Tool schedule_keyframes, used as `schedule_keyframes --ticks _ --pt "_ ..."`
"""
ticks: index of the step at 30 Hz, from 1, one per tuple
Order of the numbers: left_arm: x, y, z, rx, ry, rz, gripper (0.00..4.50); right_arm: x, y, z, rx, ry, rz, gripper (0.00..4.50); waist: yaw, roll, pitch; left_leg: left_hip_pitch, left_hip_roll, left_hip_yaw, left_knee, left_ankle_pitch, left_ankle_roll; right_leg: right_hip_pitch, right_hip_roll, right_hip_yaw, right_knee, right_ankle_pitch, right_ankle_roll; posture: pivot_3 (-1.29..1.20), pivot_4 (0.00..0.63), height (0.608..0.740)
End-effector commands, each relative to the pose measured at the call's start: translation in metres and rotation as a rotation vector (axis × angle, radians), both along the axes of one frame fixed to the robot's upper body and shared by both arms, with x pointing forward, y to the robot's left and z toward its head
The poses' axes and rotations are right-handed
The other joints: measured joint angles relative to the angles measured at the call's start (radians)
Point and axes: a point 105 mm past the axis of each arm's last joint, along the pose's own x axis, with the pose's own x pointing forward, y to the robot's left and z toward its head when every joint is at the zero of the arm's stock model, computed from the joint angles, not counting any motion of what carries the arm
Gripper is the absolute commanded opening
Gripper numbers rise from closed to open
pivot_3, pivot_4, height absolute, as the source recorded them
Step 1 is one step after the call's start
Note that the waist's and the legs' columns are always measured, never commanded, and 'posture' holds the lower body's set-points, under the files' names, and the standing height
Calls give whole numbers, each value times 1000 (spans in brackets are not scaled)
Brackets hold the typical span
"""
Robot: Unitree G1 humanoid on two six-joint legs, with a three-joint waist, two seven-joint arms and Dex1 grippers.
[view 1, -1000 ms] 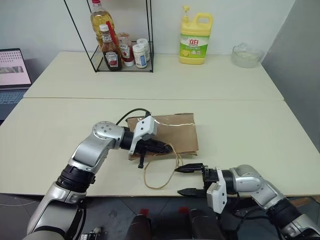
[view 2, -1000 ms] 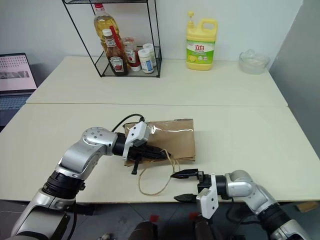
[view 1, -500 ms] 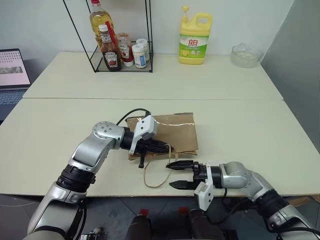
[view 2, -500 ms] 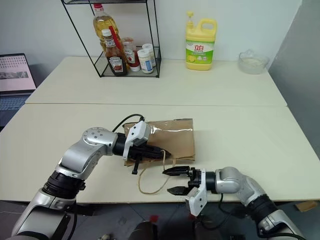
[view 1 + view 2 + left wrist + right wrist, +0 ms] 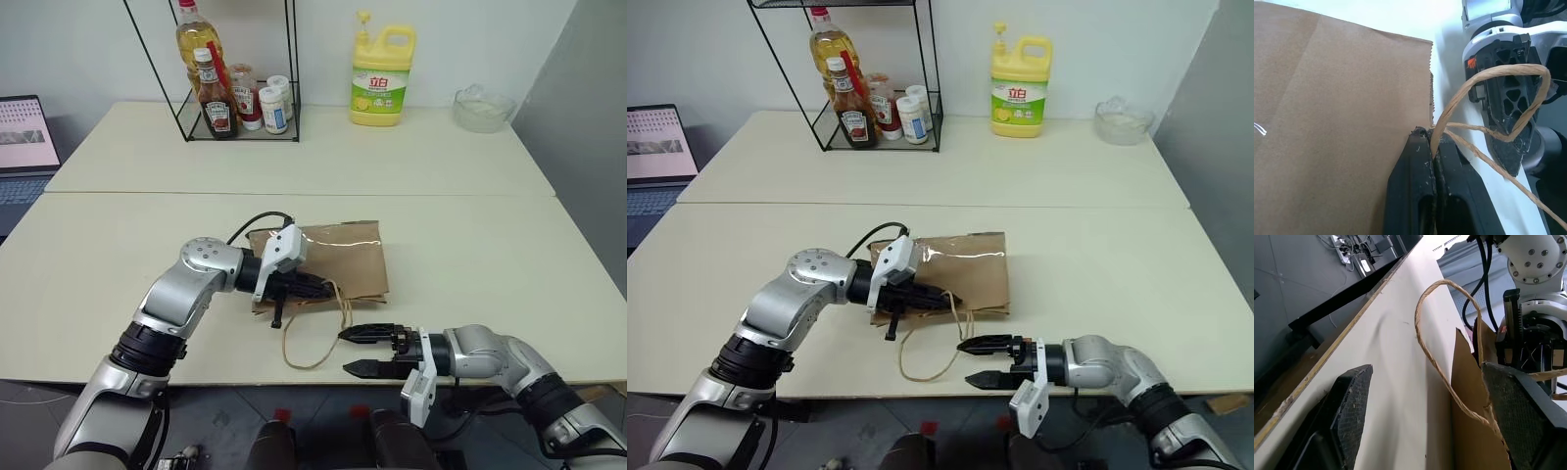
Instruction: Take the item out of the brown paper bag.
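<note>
Here, from the head cameras, the brown paper bag (image 5: 328,259) lies flat on the near table (image 5: 490,264), its mouth towards the robot and a cord handle (image 5: 313,338) looped out over the tabletop. The left gripper (image 5: 312,290) is clenched on the base of a handle at the bag's mouth edge, pinning it. The right gripper (image 5: 364,351) hovers near the table's front edge, just beside that loop, its fingers spread and empty, pointing at the bag's mouth. The item cannot be seen; presumably it sits inside the bag, and how deep cannot be told. A wire rack (image 5: 235,78) of bottles and a yellow detergent jug (image 5: 382,73) stand well back, out of the way.

In the left wrist view, the two black fingers (image 5: 1415,196) are pressed together at the paper edge with the cord (image 5: 1488,78) rising from between them, and the other gripper sits just beyond.

In the right wrist view, the spread fingers (image 5: 1349,401) frame the tabletop and the bag's near edge (image 5: 1474,431), with a cord loop (image 5: 1444,318) arching between them.

To do this well, the left should lift its pinched handle so the mouth gapes, and the right should slide in low between the layers, clear of the cord, which could snag a finger and drag the bag.
</note>
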Motion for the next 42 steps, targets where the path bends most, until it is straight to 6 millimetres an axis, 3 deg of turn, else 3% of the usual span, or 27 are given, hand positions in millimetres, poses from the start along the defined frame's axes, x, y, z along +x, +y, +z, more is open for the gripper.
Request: schedule_keyframes --ticks 1,5,10,14,17,26,33,38,42 --pt "3 -3 16 -49 -26 7 0 -6 8 -7 -6 32 48 3737 -1 0 0 0 0 0 0 0 0 0 0 0 0 0 0 0 150 740" --pt "3 -4 19 -58 -13 14 0 -3 17 -9 -4 30 62 3737 -5 0 0 0 0 0 0 0 0 0 0 0 0 0 0 0 150 740" --pt "4 -4 21 -61 -7 21 0 16 31 4 80 12 -8 3737 -13 -1 0 0 0 -1 0 0 0 0 0 0 1 0 0 0 150 740" --pt "3 -3 21 -59 -9 21 0 18 31 3 84 17 -15 3737 -20 -1 0 0 0 -1 0 0 0 0 0 -1 1 0 0 0 150 740" --pt "3 -3 21 -59 -11 20 0 17 31 3 82 17 -8 3187 -20 -1 0 0 0 -1 0 0 0 0 0 -1 1 0 0 0 150 740" --pt "5 -4 20 -61 -18 23 0 18 28 3 80 26 -8 35 -22 -1 0 0 0 -1 0 0 0 0 0 -1 1 0 0 0 150 740" --pt "23 -2 31 -102 -40 120 0 17 25 6 83 65 -15 35 -21 -1 0 0 0 -2 0 0 0 0 0 -1 1 0 0 0 150 740" --pt "47 -6 65 -206 -74 242 0 19 16 -8 19 133 -65 35 -19 -1 0 -1 -1 -3 0 0 0 1 0 -1 0 0 0 0 150 740" --pt "47 -8 77 -233 -105 245 0 21 14 -10 5 149 -85 35 -21 -1 0 0 -1 -4 0 0 0 2 0 -1 0 0 0 0 150 740"
